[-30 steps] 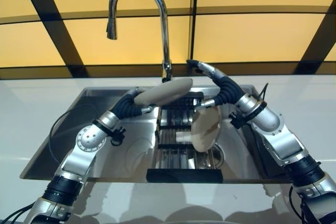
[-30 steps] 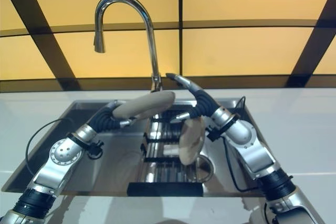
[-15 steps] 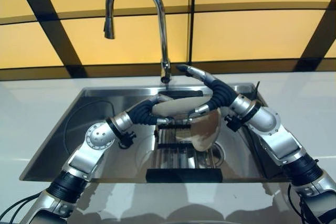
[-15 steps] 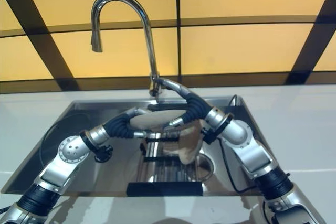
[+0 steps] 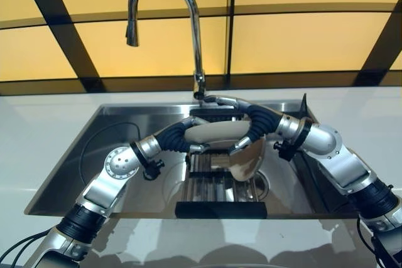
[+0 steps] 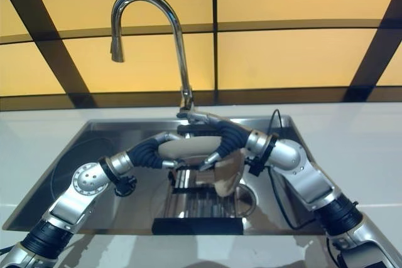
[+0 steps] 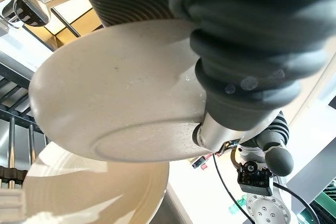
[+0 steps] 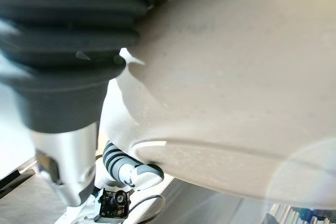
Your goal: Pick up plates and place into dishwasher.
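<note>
now both hands meet over the rack (image 5: 217, 177) that stands in the middle of the steel sink (image 5: 88, 155), below the tall curved tap (image 5: 164, 4). the left hand (image 5: 183, 137) comes in from the left and carries a beige plate (image 5: 217, 132) nearly flat, a little tilted, just above the rack. the left wrist view shows the underside of this plate (image 7: 121, 103) pressed against the dark ribbed cover, so the hand has a grip on the rim, but how its fingers lie i cannot tell because the plate hides them.

the right hand (image 5: 233, 103) reaches from the right and lies across the far edge of the flat plate, fingers stretched out toward the foot of the tap, its thumb (image 5: 239, 145) pointing down in front. under it a second plate (image 5: 246, 161) stands on its edge in the rack, leaning somewhat, its hollow side facing the left. whether the thumb touches this second plate is not clear. in the right wrist view a plate bottom (image 8: 231, 93) is very close to the cover.

behind the sink is a white counter (image 5: 352, 111) and a wall of yellow panels (image 5: 301, 42) with dark strips between them.
</note>
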Motion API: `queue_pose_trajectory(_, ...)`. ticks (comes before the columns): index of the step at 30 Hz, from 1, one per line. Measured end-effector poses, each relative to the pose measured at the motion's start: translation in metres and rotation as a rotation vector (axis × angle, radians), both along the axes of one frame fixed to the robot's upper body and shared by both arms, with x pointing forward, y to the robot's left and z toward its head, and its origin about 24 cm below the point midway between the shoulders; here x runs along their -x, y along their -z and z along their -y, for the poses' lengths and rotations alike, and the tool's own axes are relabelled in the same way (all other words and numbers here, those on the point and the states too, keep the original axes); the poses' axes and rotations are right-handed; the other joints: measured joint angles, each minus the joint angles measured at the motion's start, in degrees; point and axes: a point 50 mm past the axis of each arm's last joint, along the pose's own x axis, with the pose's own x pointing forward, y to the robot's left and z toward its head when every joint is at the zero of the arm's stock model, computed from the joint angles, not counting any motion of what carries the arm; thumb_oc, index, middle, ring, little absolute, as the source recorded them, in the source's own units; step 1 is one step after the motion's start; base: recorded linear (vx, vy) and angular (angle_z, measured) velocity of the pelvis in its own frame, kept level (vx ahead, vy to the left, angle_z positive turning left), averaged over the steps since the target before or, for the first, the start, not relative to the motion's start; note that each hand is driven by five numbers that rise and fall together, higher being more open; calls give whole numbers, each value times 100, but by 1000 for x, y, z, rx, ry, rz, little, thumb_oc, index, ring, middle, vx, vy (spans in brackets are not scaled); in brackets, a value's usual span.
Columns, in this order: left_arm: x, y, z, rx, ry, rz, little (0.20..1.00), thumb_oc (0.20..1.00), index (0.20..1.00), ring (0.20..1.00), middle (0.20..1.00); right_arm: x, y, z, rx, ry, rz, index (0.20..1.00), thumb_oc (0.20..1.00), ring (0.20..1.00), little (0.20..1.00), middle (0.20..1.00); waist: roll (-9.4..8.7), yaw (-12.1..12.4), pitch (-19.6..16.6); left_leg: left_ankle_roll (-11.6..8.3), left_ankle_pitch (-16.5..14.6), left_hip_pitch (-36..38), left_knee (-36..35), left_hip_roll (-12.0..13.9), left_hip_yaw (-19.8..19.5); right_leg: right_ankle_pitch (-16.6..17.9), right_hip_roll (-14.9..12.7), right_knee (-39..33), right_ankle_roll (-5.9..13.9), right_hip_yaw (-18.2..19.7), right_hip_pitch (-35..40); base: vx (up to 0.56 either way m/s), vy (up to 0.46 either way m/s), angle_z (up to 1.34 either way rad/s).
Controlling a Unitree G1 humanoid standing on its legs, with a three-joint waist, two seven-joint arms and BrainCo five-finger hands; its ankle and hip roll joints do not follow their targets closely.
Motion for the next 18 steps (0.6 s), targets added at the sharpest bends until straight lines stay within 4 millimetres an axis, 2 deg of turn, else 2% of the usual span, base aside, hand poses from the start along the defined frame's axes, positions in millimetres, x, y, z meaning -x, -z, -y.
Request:
queue_pose_trajectory(8,0,-1,-3,-10,-10,4,200,200,200,200,200,-3,3,9,163,64,53,1000,1000,1000,1000,1000,-45,-10,27,0,0,12,0,1,13,0,1,0,0,2,12,0,0,0)
queue_pose_trajectory(18,0,-2,-3,-7,-12,10,200,200,200,200,200,-10,9,16,274,179,55,1000,1000,1000,1000,1000,-87,-23,55,2,-1,21,0,-1,17,0,-1,0,0,10,17,0,0,0)
